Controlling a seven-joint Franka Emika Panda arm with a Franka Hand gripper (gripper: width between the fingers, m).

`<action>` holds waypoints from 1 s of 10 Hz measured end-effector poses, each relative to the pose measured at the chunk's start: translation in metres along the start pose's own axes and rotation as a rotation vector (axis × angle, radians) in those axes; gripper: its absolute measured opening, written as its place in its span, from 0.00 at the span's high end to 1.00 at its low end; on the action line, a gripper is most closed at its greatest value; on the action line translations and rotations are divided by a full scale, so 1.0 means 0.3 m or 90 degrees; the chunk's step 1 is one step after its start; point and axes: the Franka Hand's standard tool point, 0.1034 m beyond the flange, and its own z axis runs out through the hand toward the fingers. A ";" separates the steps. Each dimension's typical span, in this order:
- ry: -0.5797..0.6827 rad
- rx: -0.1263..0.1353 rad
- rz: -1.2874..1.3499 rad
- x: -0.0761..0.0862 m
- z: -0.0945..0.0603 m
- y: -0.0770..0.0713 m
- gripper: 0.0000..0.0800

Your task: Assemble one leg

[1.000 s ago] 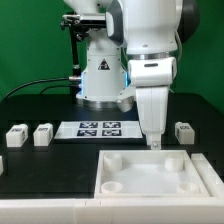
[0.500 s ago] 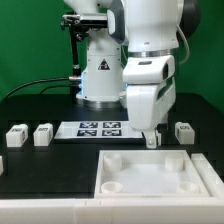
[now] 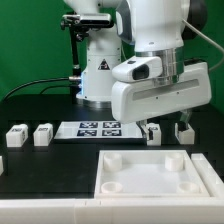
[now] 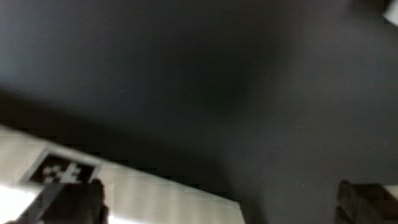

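Observation:
Several small white legs lie on the black table in the exterior view: two at the left (image 3: 15, 137) (image 3: 43, 133), one in the middle (image 3: 153, 136) and one at the right (image 3: 186, 130). My gripper (image 3: 166, 130) hangs low between these last two, broad side to the camera, with one finger close beside each. In the wrist view the gripper (image 4: 217, 205) is open wide with dark table and a corner of a white surface between its fingertips (image 4: 71, 203). It holds nothing. The blurred white surface with a black-and-white tag (image 4: 64, 172) shows beside one finger; I cannot tell what it is.
The large flat white square piece with round corner sockets (image 3: 150, 172) lies at the front, just before the gripper. The marker board (image 3: 100, 128) lies behind it, to the exterior view's left of the gripper. The robot base (image 3: 100, 75) stands at the back.
The hand has turned about its vertical axis, from narrow side to broad side facing the camera, and shifted slightly to the exterior view's right. The legs have not moved.

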 end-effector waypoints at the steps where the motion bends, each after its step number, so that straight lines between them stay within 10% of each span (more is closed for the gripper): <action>1: -0.002 0.004 0.072 -0.002 0.005 -0.045 0.19; 5: -0.005 0.013 0.170 -0.018 0.039 -0.210 0.19; 10: -0.136 0.015 0.169 -0.046 0.056 -0.179 0.19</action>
